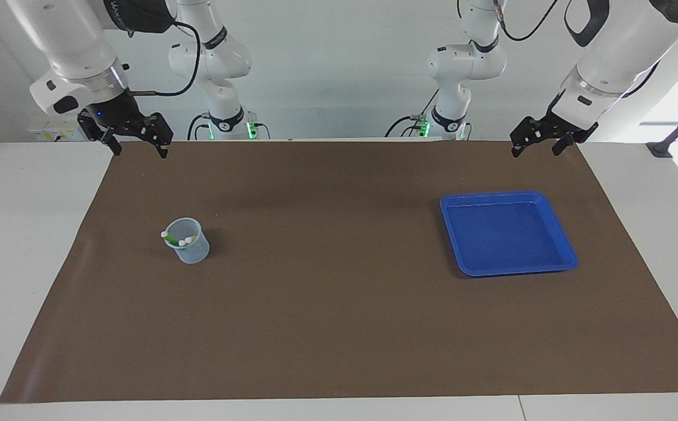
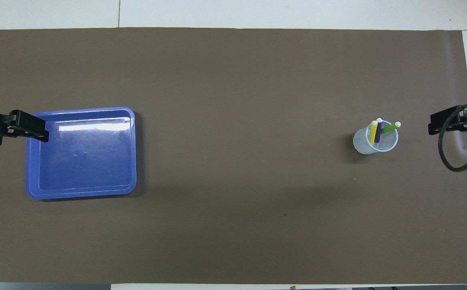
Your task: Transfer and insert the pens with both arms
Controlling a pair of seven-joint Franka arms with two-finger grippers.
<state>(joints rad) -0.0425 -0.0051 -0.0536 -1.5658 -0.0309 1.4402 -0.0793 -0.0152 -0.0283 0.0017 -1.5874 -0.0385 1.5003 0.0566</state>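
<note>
Brown paper matting (image 1: 339, 327) covers your white table. Your right gripper (image 1: 135, 139) hangs with jaws spread wide and empty over the mat's right end; your left gripper (image 1: 537, 137) does likewise at the other end. Yellow pen (image 2: 373, 131), purple pen (image 2: 378, 129) and green pen (image 2: 390, 128) stand in the clear plastic cup (image 2: 365, 146) toward the right arm's end. Your shallow blue plastic tray (image 1: 561, 257) lies toward the left arm's end.

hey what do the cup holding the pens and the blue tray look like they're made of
The cup: likely thin translucent plastic, judging by its pale wall. The blue tray: probably glossy molded plastic, with a bright glare streak across its floor and rounded raised edges.
</note>
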